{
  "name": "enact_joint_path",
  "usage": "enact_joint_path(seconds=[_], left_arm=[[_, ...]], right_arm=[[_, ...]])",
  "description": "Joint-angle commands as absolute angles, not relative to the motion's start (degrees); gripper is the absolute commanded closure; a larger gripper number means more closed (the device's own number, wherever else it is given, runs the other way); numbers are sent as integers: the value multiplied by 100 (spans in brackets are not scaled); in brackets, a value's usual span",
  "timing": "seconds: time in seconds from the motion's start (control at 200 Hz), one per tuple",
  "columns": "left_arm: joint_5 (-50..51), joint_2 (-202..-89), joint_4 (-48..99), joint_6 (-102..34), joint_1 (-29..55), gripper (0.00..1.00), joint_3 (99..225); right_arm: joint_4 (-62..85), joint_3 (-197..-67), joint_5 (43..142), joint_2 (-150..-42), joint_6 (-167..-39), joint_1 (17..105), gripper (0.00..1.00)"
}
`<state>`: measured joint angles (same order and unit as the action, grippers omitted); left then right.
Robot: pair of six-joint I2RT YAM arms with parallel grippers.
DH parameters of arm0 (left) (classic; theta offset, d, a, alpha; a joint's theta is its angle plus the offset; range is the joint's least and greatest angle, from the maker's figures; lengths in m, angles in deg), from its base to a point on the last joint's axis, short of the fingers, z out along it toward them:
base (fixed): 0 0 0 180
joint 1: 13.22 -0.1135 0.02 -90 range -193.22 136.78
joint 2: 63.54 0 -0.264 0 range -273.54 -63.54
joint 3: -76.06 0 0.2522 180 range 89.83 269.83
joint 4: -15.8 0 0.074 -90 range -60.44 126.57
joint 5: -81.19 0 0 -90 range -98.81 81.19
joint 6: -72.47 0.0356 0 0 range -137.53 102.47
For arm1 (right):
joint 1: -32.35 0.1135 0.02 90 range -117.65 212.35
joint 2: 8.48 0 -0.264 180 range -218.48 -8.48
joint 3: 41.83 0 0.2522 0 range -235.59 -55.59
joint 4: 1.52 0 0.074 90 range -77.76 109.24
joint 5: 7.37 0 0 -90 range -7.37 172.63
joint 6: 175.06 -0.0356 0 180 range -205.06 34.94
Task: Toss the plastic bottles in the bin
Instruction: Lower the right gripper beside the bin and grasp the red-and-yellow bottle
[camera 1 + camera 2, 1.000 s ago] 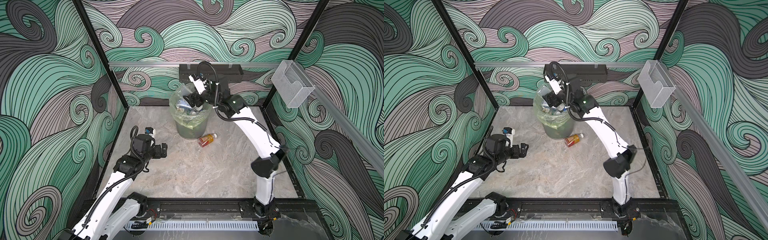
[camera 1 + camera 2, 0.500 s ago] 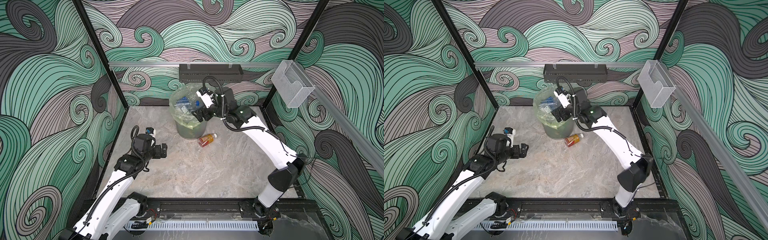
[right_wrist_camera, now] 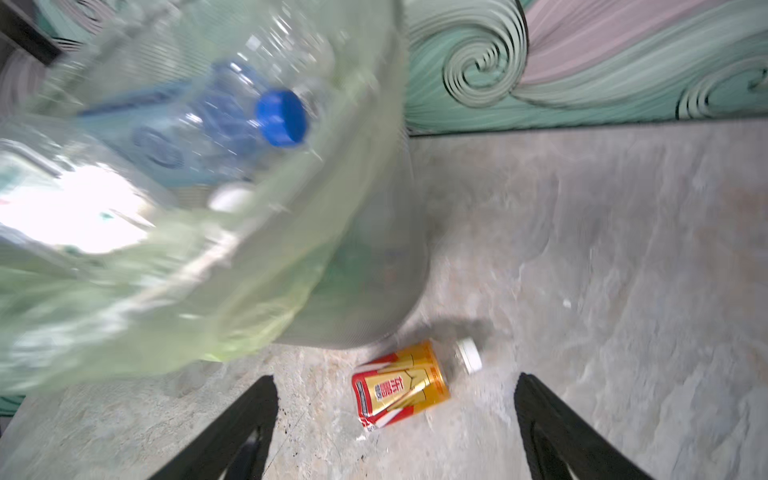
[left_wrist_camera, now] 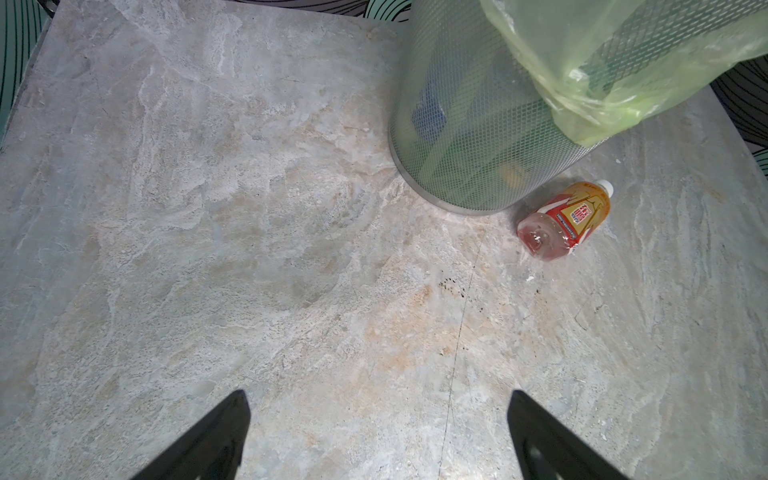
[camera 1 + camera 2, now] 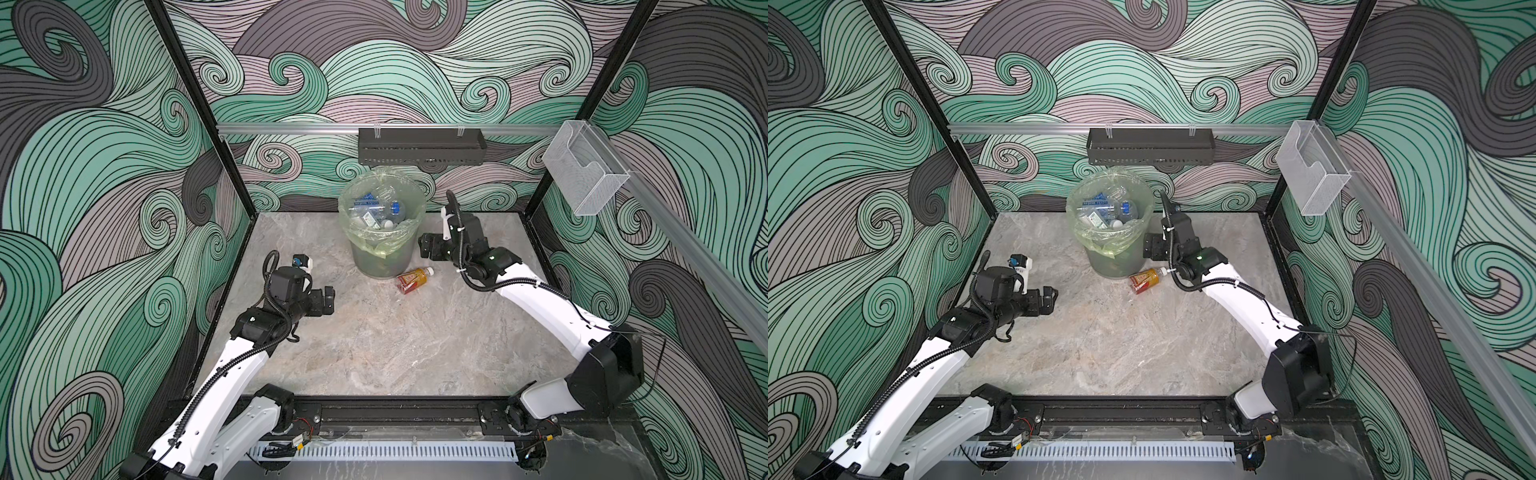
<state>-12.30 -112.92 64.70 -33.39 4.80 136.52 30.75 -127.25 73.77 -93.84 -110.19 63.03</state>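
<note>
One amber plastic bottle (image 5: 414,279) with a red label and a white cap lies on its side on the marbled surface (image 5: 374,353), just beside the foot of the bin (image 5: 376,262), a round mesh wastebasket lined with a pale green bag (image 5: 388,243). The other plastic bottles (image 5: 376,210), mostly clear with blue labels, are heaped inside the bin. The amber plastic bottle looks thin-walled and light, seemingly empty or nearly so. It is probably easy to dent, smooth under its label and apt to roll. The likeliest hold is across the labelled middle rather than the narrow neck, with one finger going on the side nearest the bin. The right tool (image 5: 427,248) hangs near it, beside the bin's wall, jaws spread wide and empty. The left tool (image 5: 329,300), well apart on the bin's other side, is also fully spread and holds nothing
</note>
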Motion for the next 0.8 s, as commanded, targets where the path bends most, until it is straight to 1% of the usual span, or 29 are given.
enact_joint_path(seconds=[0.0,0.155,0.36,0.555,0.796], left_arm=[[-1311,-11214,6529,-3255,440,1,13819],[-1360,-11129,6597,-3239,438,1,13755],[-1474,-10927,6679,-3250,436,1,13693],[-1516,-10805,6737,-3278,436,1,13641],[-1531,-10828,6734,-3274,434,1,13650]], right_arm=[[2674,-12432,7075,-9498,-12266,6304,9],[2171,-12129,7450,-9873,-12681,6301,6],[1750,-12143,7936,-10692,-13137,6288,6],[1448,-12148,7985,-11227,-13469,6263,7],[1702,-12221,7946,-11552,-13536,6268,9]])
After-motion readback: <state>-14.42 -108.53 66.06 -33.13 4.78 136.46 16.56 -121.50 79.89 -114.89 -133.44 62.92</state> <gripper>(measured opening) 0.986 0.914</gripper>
